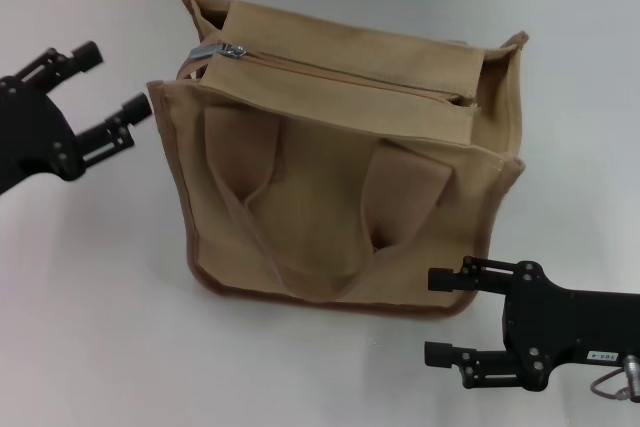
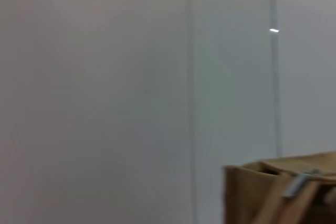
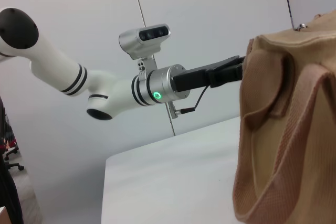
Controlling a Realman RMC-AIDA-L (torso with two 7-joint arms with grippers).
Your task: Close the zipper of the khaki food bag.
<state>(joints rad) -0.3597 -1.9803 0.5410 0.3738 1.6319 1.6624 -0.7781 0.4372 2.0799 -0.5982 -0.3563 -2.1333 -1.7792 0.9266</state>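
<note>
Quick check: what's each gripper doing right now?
Left gripper: open, empty, beside the bag.
Right gripper: open, empty, at the bag's front corner.

Robotics lab or test room, bare white worktop (image 1: 90, 297), plain grey panelled wall (image 3: 210, 35) with thin seams, white robot arm (image 3: 68, 72) with wrist camera (image 3: 144, 38), wheeled office chair base (image 3: 11, 158) at the edge

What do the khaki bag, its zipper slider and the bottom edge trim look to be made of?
The khaki food bag looks like matte woven canvas; a coarse weave shows in the right wrist view. The slider appears to be metal, silvery with a slight glint. The edge trim seems a darker brown fabric binding, though its exact material is unclear.
</note>
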